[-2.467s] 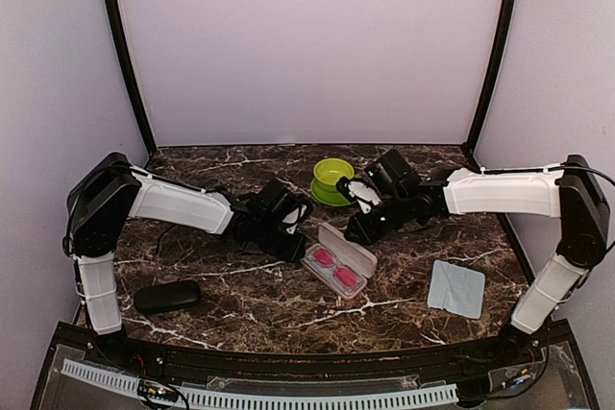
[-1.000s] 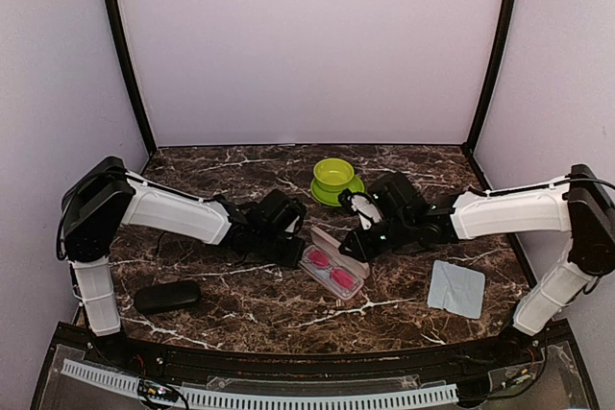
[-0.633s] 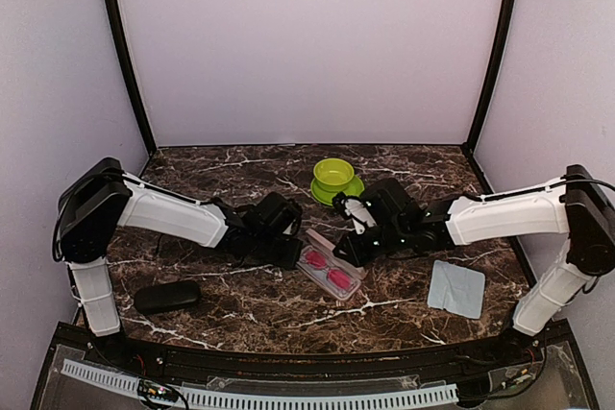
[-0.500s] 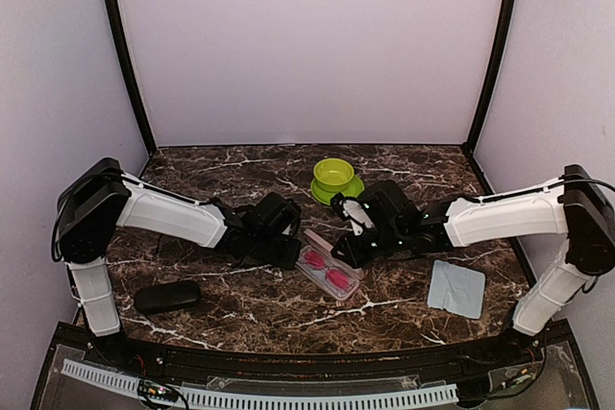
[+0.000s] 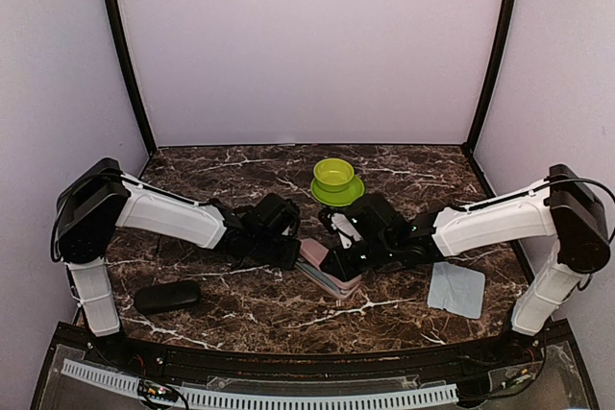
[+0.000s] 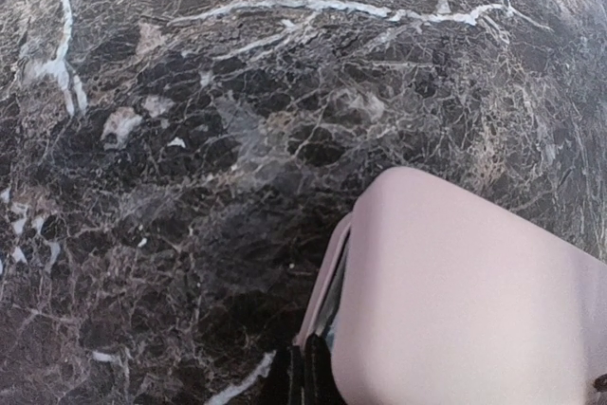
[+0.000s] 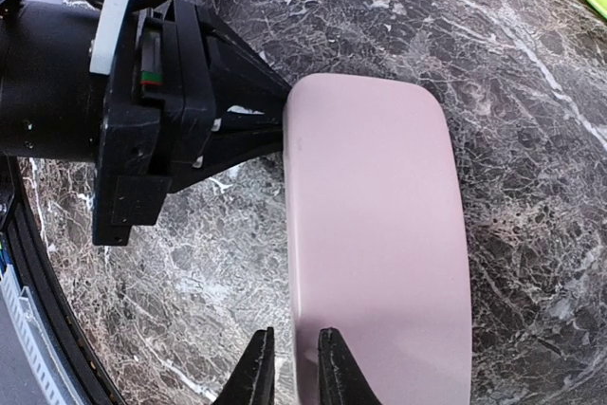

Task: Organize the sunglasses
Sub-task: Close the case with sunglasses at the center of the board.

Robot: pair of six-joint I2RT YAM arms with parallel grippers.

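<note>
Sunglasses: hidden; inside the pink case.
Cases: two, one pink case (image 5: pixel 332 282) with lid nearly down, one black case (image 5: pixel 167 296) near left on the desk (image 5: pixel 240 304).
Left pincer (image 6: pixel 303 377): closed, at pink case's edge.
Right pincer (image 7: pixel 292 372): narrow, at lid rim; grip unclear.
Others: one green bowl (image 5: pixel 333 176), one grey cloth (image 5: pixel 455 289).

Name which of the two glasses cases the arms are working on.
The pink case, at the middle of the table, where both arms meet. The black case lies alone at the near left by the left arm's base, with nothing touching it.
</note>
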